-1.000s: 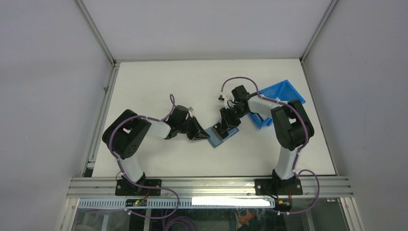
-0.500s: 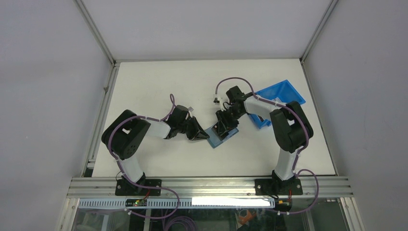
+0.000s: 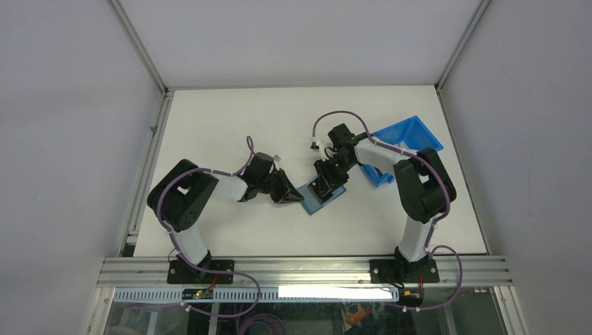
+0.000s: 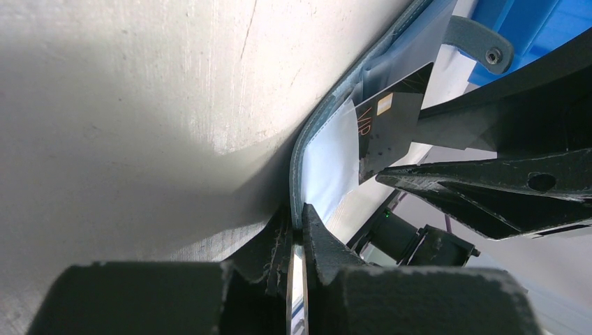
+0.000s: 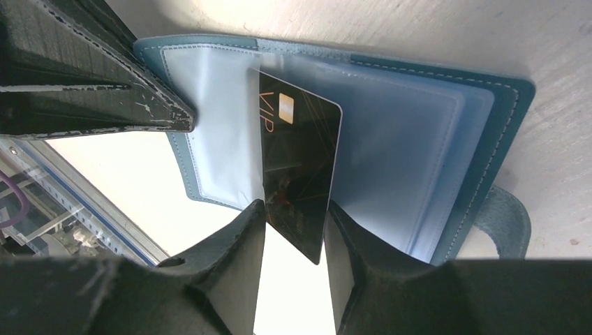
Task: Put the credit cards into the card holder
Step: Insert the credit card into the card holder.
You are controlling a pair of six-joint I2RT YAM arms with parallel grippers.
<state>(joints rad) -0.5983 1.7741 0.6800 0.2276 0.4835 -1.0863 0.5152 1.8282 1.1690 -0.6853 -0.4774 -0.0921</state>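
The teal card holder (image 3: 324, 200) lies open on the white table, with light blue clear sleeves inside (image 5: 412, 139) and its snap tab (image 5: 504, 218) at one edge. My left gripper (image 3: 297, 196) is shut on the holder's left flap edge (image 4: 315, 150), fingers pinched together (image 4: 297, 230); it also shows in the right wrist view (image 5: 105, 91). My right gripper (image 3: 323, 187) is part open around a dark credit card (image 5: 300, 153) marked VIP with a gold chip. The card's near end is between its fingers, and the card's far end sits in a sleeve. Other cards are out of view.
A bright blue plastic bin (image 3: 405, 143) stands just right of the right wrist, partly under the right arm. The two grippers' fingers are close together over the holder. The table's back edge and frame posts are far off.
My right gripper and wrist have shifted slightly left and toward the back with the card. The left gripper and the holder have stayed almost still.
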